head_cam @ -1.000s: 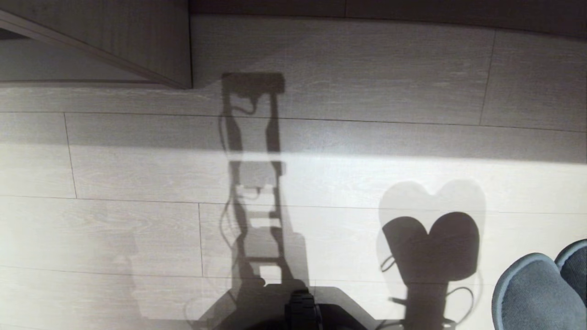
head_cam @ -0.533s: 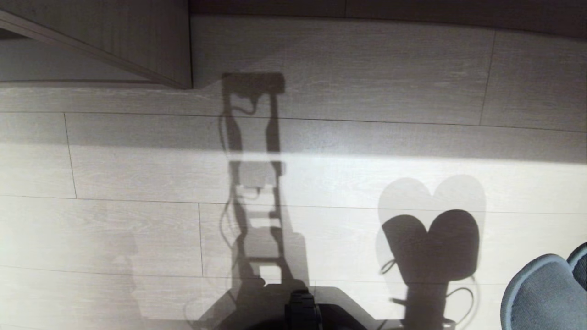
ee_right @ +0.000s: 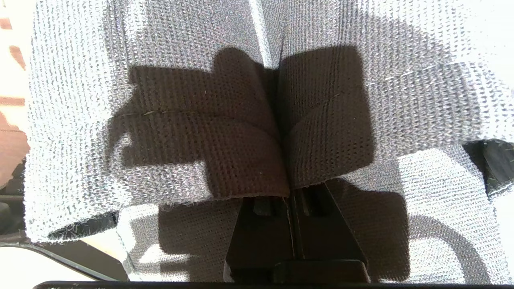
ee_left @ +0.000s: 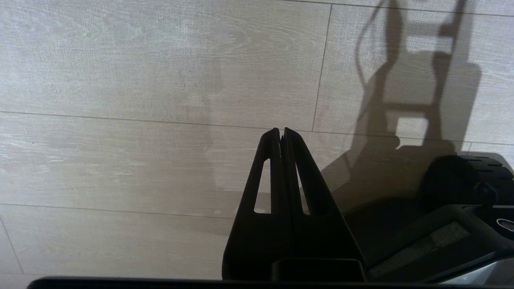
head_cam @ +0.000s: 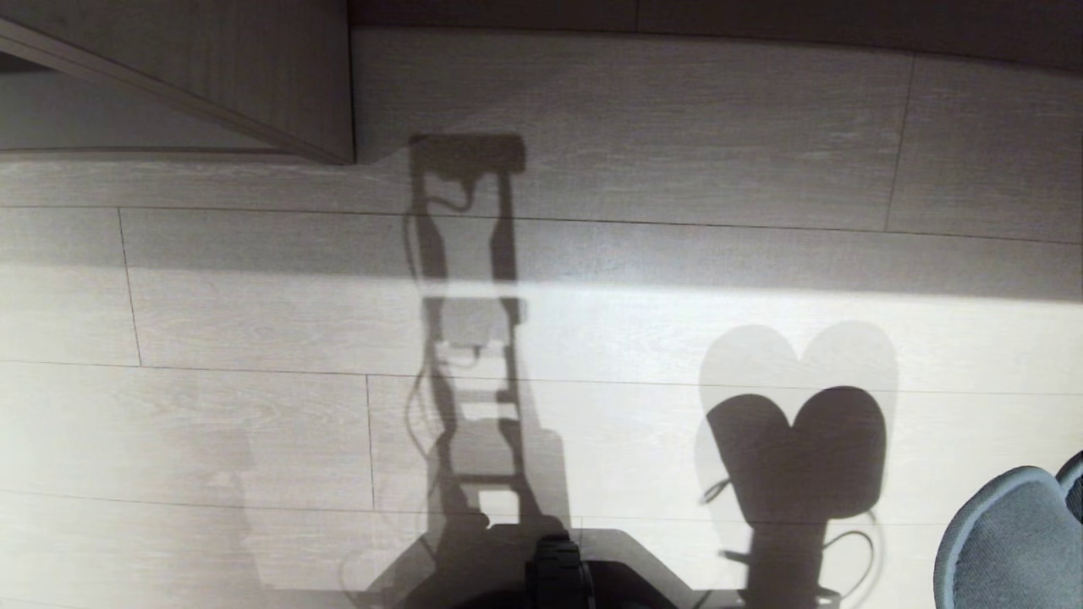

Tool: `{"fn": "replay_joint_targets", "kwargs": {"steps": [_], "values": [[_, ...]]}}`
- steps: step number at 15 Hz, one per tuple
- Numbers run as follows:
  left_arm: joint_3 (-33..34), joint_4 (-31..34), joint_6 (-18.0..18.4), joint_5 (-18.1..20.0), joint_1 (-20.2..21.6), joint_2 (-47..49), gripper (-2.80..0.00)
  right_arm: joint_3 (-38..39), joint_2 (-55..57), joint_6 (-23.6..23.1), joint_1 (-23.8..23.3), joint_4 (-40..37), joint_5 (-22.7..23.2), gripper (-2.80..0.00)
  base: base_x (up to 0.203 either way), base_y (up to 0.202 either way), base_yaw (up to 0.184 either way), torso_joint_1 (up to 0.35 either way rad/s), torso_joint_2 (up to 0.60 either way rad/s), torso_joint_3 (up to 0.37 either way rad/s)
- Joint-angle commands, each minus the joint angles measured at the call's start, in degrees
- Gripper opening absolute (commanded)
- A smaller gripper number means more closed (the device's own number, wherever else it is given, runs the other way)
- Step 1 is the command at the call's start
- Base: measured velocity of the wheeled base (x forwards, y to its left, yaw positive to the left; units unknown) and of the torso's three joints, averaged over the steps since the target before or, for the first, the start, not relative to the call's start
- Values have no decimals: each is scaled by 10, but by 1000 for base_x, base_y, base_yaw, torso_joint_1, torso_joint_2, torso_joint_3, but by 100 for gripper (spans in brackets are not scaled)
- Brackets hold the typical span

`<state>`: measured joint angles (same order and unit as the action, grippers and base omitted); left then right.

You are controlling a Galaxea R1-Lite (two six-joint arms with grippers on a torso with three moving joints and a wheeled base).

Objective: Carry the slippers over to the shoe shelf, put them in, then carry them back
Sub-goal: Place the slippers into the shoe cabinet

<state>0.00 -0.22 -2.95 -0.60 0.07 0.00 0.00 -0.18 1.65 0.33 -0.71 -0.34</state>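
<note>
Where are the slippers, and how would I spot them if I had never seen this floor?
Look across the pale plank floor to the near right corner of the head view. The slippers hang there, pinched in the right gripper. They are soft grey knit with a lighter rim; the heart shape beside them is only shadow.

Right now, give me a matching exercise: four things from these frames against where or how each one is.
Things:
1. slippers
2. left gripper
3. right gripper
4. shoe shelf

States:
A. shut, empty, above bare floor
B. far left corner of the head view
C. near right corner of the head view, toes up
D. shut on grey fabric edges

Pairs: 1-C, 2-A, 3-D, 4-B
</note>
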Motion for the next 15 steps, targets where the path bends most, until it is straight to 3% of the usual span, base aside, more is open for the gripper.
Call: {"fn": "replay_joint_targets", "kwargs": {"steps": [1,15], "values": [[0,0,0,0,0,0,-280,0,2,0,0,0,0,-280,0,0,0,0,0,0],[0,0,-1,0,0,0,-280,0,2,-1,0,0,0,-280,0,0,0,0,0,25]]}}
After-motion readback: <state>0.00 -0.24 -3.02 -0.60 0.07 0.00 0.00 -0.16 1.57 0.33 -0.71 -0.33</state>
